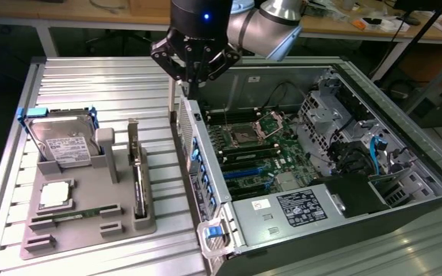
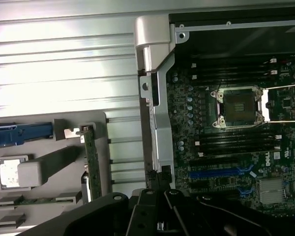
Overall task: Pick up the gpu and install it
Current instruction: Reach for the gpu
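Gripper: the black two-fingered gripper (image 1: pixel 193 86) is held with its fingers pressed together on nothing, above the rim of the computer case wall that faces the tray.
Gpu: the thin green gpu (image 1: pixel 137 187), with a silver end bracket, is stood on edge in a slot along the case-side edge of the grey moulded tray (image 1: pixel 90 233); its upper edge is thereby presented for grasping.
Case: the black computer case (image 1: pixel 205 172) is laid open-side up on the ribbed metal table (image 1: pixel 90 80), so that the green motherboard (image 1: pixel 259 149) is exposed from above.
Progress: the card is judged untouched.
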`<state>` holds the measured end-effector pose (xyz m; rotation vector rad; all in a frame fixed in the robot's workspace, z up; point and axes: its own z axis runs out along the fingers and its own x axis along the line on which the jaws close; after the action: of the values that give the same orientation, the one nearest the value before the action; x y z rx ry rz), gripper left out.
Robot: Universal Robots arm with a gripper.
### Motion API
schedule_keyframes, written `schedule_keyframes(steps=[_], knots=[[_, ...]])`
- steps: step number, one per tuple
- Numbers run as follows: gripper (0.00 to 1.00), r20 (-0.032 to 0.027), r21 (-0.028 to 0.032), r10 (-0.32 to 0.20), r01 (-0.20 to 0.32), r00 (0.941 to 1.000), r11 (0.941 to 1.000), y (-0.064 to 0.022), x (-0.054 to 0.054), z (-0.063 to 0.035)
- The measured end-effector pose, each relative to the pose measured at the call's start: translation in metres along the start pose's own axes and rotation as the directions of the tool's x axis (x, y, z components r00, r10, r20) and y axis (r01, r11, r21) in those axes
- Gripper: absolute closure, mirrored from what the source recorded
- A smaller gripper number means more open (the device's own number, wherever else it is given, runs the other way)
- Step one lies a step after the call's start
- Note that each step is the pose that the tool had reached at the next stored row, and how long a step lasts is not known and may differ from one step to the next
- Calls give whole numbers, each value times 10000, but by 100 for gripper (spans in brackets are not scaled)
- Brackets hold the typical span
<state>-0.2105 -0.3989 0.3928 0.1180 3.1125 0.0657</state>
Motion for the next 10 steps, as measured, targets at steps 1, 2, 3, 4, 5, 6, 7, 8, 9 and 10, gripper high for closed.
schedule_keyframes(steps=[1,2,3,4,5,6,7,8,9,10], knots=[[89,1,0,0,0,10000,10000,-1,9,0],[89,0,-1,0,0,10000,10000,-1,19,0],[89,1,0,0,0,10000,10000,-2,28,0],[89,0,0,0,0,10000,10000,-3,36,-1],[89,0,0,0,0,10000,10000,-3,44,-1],[89,1,-1,0,0,10000,10000,-4,54,-1],[89,1,-1,-1,1,10000,10000,-5,63,-1],[89,1,0,0,0,10000,10000,-5,72,-1],[89,0,-1,0,0,10000,10000,-6,80,-2],[89,1,0,0,0,10000,10000,-7,89,-2]])
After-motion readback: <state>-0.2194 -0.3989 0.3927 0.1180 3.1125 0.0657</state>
